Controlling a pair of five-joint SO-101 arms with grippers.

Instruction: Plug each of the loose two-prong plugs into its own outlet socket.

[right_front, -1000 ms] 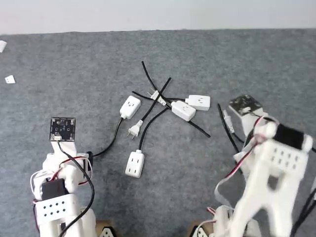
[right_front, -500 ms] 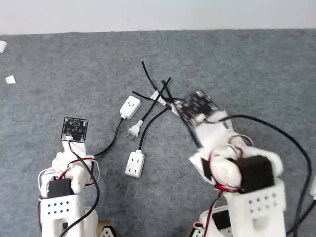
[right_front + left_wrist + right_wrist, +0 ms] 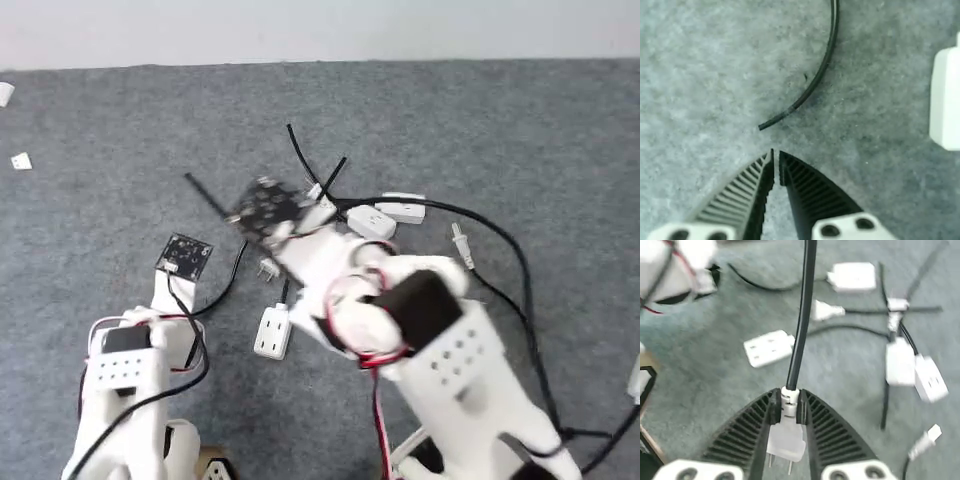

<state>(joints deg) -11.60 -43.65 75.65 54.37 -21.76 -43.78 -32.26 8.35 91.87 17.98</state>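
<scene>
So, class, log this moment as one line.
right hand: shut on plug | left hand: shut, empty, by loose cord end | plug: not yet inserted

White two-prong plug sits clamped in the right gripper; a second plug and white outlet sockets lie on grey carpet.

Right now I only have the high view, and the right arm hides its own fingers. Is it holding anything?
Observer: Yes, the right fingers are shut on a white plug, its black cord running out ahead.
Operator: Which way do the prongs point?
Observer: Back toward the wrist, away from the outlet lying ahead.
Operator: And the left fingers?
Observer: Shut on nothing, beside a loose cord end on the carpet.
</scene>
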